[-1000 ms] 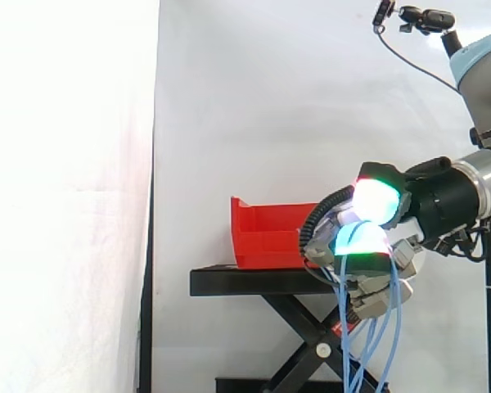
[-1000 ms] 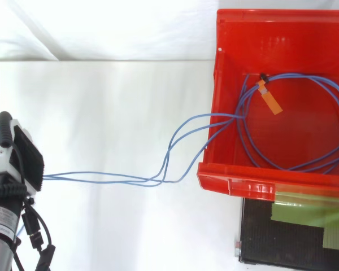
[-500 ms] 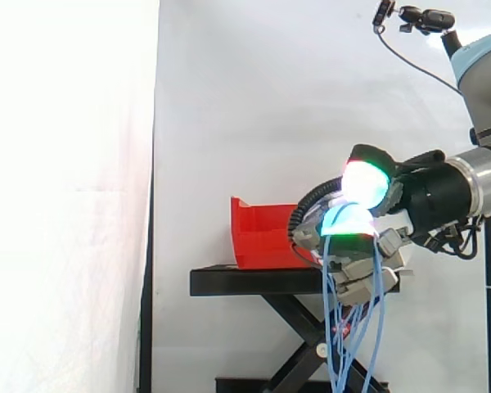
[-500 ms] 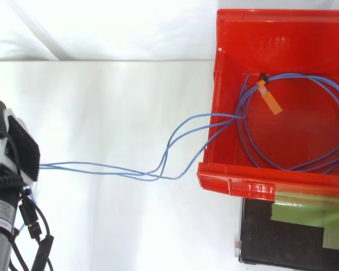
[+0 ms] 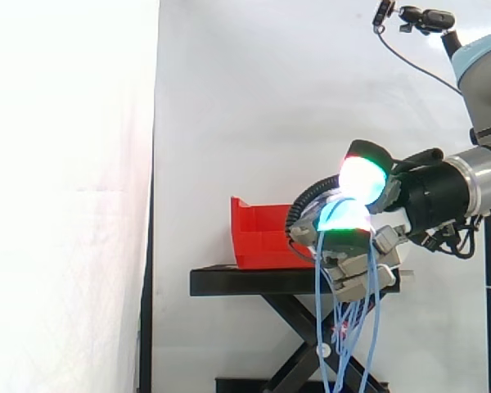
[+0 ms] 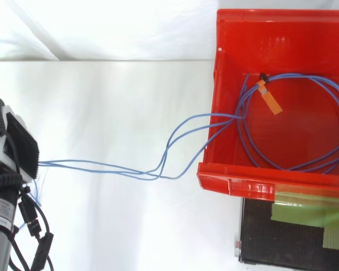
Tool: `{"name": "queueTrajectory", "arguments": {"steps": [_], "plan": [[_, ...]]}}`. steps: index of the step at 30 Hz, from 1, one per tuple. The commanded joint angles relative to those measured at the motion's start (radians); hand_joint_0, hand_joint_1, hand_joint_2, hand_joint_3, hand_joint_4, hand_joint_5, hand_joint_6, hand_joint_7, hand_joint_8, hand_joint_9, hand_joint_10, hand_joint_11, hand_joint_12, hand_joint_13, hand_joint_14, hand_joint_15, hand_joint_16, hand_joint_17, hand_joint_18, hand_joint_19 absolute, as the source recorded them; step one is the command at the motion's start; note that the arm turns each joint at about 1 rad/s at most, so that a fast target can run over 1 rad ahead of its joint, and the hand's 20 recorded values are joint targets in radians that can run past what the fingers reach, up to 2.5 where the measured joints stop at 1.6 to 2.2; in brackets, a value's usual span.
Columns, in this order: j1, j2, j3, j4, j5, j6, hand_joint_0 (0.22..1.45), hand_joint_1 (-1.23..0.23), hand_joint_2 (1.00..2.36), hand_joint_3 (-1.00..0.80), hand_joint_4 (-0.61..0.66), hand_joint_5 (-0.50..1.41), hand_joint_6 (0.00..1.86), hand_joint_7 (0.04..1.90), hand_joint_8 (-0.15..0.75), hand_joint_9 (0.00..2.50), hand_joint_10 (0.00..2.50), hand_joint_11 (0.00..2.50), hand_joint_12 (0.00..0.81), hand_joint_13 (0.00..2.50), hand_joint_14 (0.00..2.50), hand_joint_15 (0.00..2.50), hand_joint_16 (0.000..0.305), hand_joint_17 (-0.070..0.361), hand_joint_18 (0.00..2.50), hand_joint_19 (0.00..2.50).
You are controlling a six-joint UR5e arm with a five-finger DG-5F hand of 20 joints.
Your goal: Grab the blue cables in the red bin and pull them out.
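Side and top views of one moment of cable extraction.

**Labels.** An orange tag (image 6: 269, 99) is fastened to the blue cables (image 6: 158, 169) at the far left of their coil. Any print on it is too small to read.

**Hand.** In the side view the arm enters from the right with its forearm roughly level. The hand (image 5: 389, 241) sits at the right end of the black stand (image 5: 254, 282), about level with the red bin (image 5: 258, 233) and to its right. Its fingers are curled inward and closed round the blue cables. One glowing pad (image 5: 360, 182) stands above another that glows cyan. From beneath the lower pad several strands hang down in loose loops in front of the stand's crossed legs.

**Cables.** In the top view most of the cable lies as a wide coil on the floor of the bin. Three strands climb over the bin's left wall (image 6: 221, 84) and run leftward. They converge and sag slightly on their way to the hand at the left edge.

**Surroundings.** A white curtain (image 5: 270, 98) backs the scene. A green patch (image 6: 305, 214) lies on the stand's top, near the bin's front lip.
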Motion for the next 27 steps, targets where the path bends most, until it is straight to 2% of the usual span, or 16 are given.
{"name": "queueTrajectory", "arguments": {"steps": [1,27], "plan": [[-0.001,0.001,0.000,0.000,0.000,0.001,0.97,-0.98,1.00,-1.00,0.19,0.66,1.39,0.24,0.280,1.31,0.00,1.54,0.352,1.15,1.13,1.16,0.045,0.102,1.07,1.42],[-0.001,0.001,0.000,0.000,0.000,0.000,0.98,-0.97,1.00,-1.00,0.19,0.65,1.40,0.25,0.276,1.30,0.00,1.54,0.361,1.12,1.17,1.15,0.044,0.100,1.04,1.43]]}}
